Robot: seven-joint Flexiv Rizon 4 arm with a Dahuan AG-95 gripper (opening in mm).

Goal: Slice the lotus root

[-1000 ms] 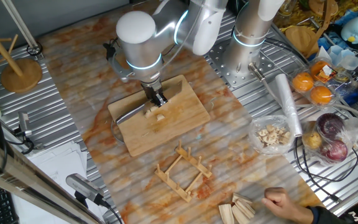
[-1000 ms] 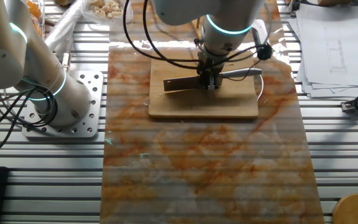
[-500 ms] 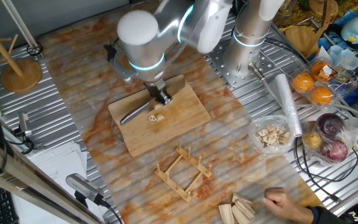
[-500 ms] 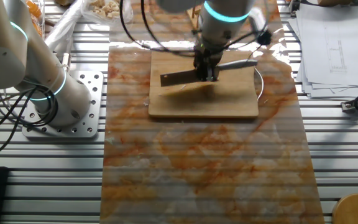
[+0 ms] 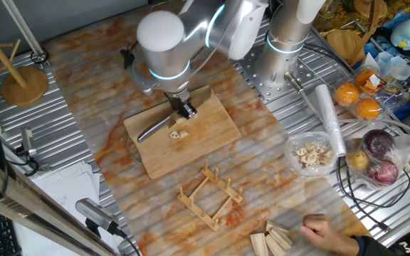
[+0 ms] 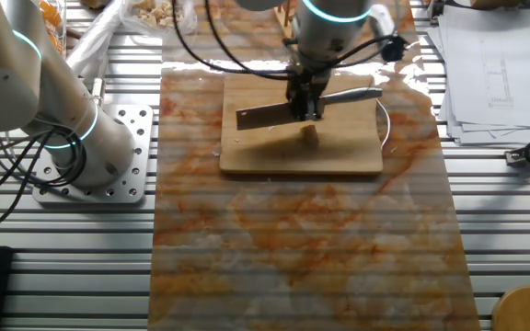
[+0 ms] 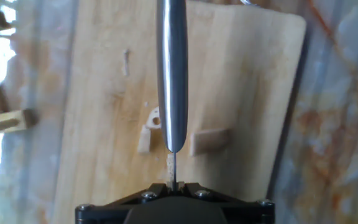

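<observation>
A light wooden cutting board (image 5: 212, 131) lies on the marbled mat. On it rests the lotus root (image 5: 179, 133), a small pale chunk (image 7: 209, 141) with a thin cut slice (image 7: 146, 135) beside it. My gripper (image 5: 184, 110) is shut on a knife (image 6: 267, 115) and holds it a little above the board, blade toward the left in the other fixed view. There the root (image 6: 310, 134) lies just in front of the blade. In the hand view the knife (image 7: 171, 74) runs edge-on between the two pieces, clamped in the gripper (image 7: 174, 185).
A wooden rack (image 5: 208, 195) stands near the board's front. A clear bag of pale chips (image 5: 312, 154), oranges (image 5: 358, 99) and red onions (image 5: 379, 153) lie at the right. A person's hand (image 5: 326, 231) rests by wooden blocks (image 5: 272, 238). A second arm's base (image 6: 90, 147) stands nearby.
The gripper has lifted the knife off the board and drawn it slightly back. The lotus root pieces now show apart from the blade.
</observation>
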